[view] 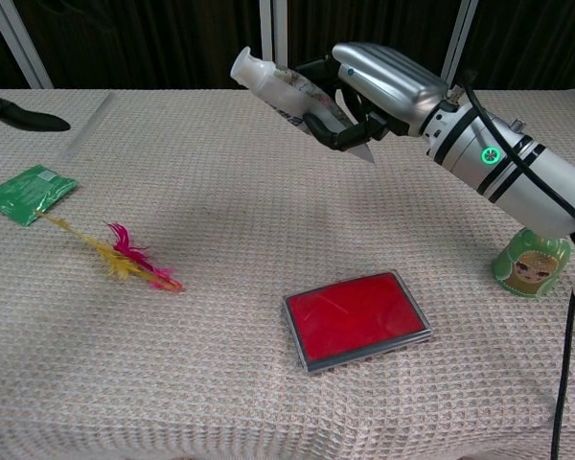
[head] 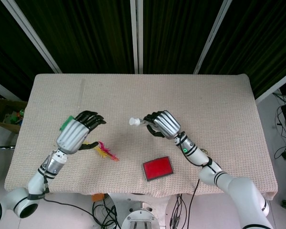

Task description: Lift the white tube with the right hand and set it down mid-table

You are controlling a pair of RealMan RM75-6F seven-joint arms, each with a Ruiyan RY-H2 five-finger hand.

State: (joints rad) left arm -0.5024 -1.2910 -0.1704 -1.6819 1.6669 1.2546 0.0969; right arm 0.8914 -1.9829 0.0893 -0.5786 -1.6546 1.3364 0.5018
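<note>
My right hand (head: 163,124) (view: 374,88) grips the white tube (view: 289,90) (head: 136,121) and holds it well above the table, cap end pointing left and slightly up. It hangs over the middle of the cloth. My left hand (head: 77,131) is raised over the left side of the table with its fingers spread and nothing in it; the chest view shows only one dark fingertip (view: 19,114) at the left edge.
A red flat case (view: 356,317) (head: 158,168) lies near the front edge. A green doll figure (view: 529,261) stands at the right. A green packet (view: 29,194) and a pink-yellow feather (view: 120,255) (head: 104,151) lie at the left.
</note>
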